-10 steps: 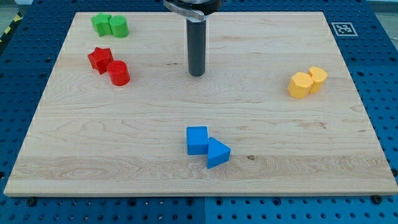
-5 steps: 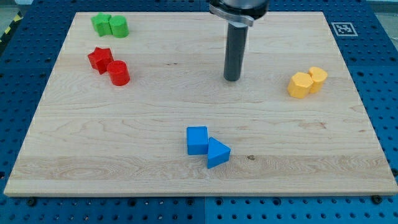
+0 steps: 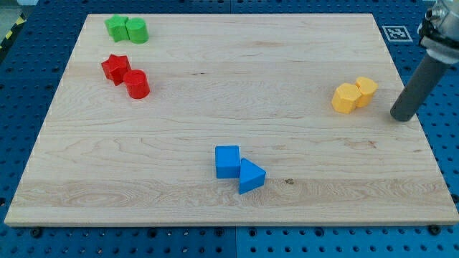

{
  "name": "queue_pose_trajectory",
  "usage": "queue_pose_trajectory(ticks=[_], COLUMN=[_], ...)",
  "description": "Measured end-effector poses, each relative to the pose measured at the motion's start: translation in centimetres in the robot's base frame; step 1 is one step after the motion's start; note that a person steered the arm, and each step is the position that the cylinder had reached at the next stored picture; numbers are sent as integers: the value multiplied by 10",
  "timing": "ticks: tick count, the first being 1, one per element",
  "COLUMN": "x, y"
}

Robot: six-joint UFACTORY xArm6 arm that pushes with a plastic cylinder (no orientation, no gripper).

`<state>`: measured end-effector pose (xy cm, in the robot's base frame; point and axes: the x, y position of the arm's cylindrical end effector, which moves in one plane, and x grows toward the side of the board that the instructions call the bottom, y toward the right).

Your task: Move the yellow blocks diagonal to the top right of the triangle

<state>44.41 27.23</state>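
Wooden board point(image 3: 237, 86) on a blue pegboard bench point(image 3: 29, 115), light grain, fills most of the view. My tip point(image 3: 401, 117) sits near the board's right edge, about mid-height, just to the view's right of the yellow pair and apart from them, not touching. No pincer on this rig: the arm ends in a plain dark rod, holding nothing, with only the tip to push.

Task blocks: yellow hexagonal block point(image 3: 346, 98) and a second yellow block point(image 3: 366, 90), shape hard to make out, touching each other, on the right side of the board, nearer the right edge than the centre. The second one sits slightly up and right of the first.

Blue triangle point(image 3: 251, 176) lies toward the bottom edge, just right of centre, touching the blue cube point(image 3: 227, 161) on its upper left. The yellow pair is well apart from the triangle, up and to the right of it.

Top left corner: green block point(image 3: 116, 28) and green cylinder point(image 3: 137, 31), touching. Below them, near the left edge, red star-like block point(image 3: 115, 68) touching red cylinder point(image 3: 137, 84).

Black-and-white marker tag point(image 3: 395, 33) on the bench past the board's top right corner.
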Motion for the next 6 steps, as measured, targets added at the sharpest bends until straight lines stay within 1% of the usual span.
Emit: queue_pose_trajectory(ticks=[1, 4, 6], x=[-24, -32, -57], y=[0, -41, -42])
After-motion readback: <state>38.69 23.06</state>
